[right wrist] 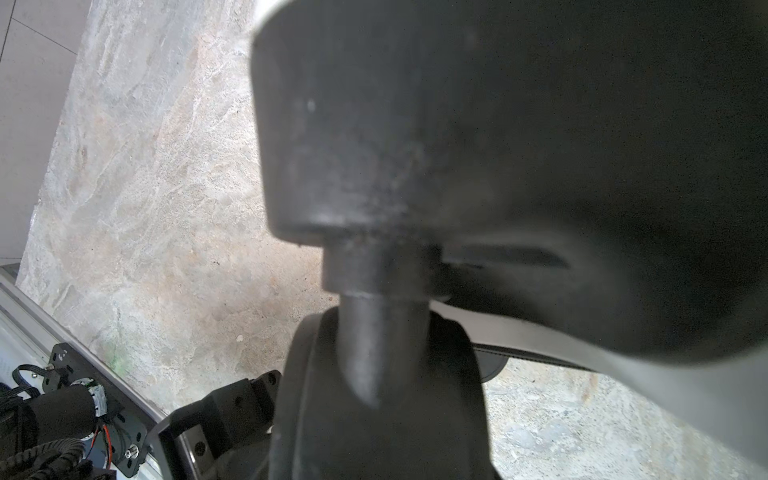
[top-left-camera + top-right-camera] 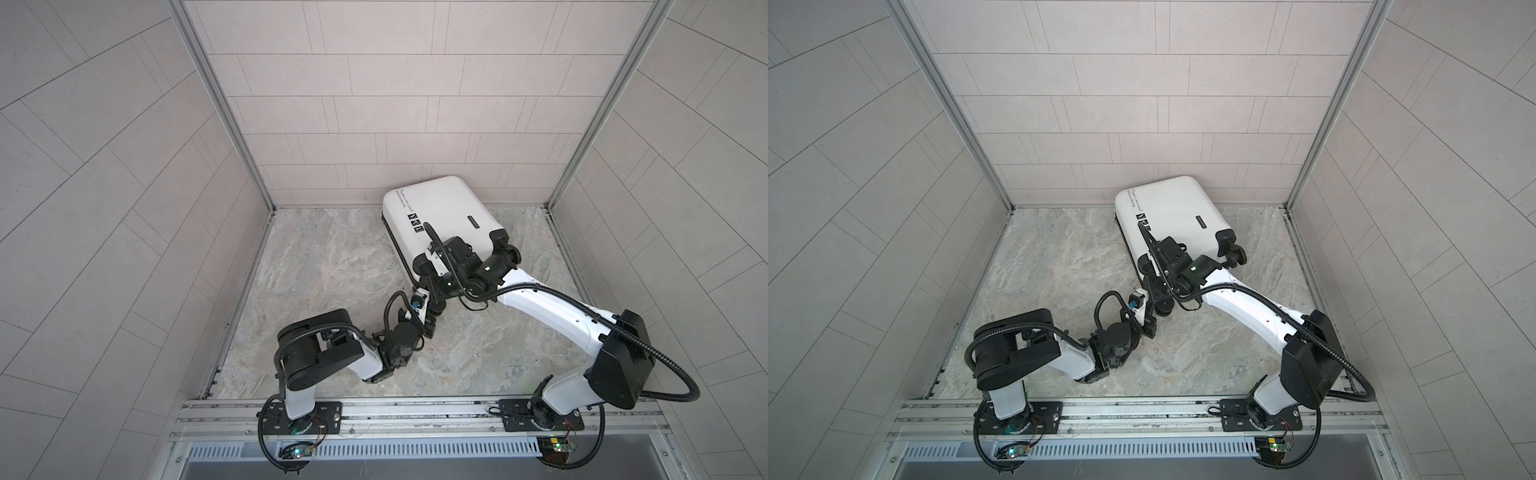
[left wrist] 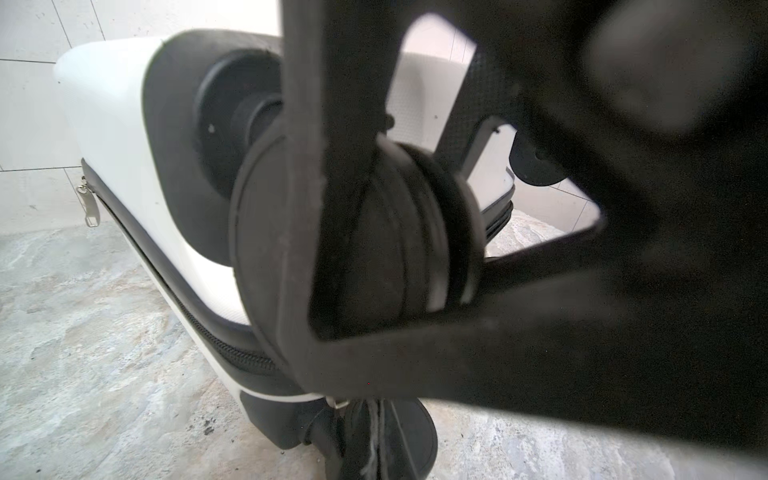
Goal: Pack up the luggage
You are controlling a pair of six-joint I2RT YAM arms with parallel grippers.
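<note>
Near the back wall (image 2: pixel 374 124), the luggage (image 2: pixel 440 216) lies closed

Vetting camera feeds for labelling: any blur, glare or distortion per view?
Both top views: sharp, evenly lit, wall tile lines bowed. Left wrist: luggage shell near blown-out, foreground out of focus. Right wrist: black caster too close, blurred; floor sharp.

luggage (image 2: pixel 440 212) print too small to read in both top views, near end hidden under right arm (image 2: pixel 540 303), right wrist view mostly blurred black wheel mount (image 1: pixel 353 124)
</note>
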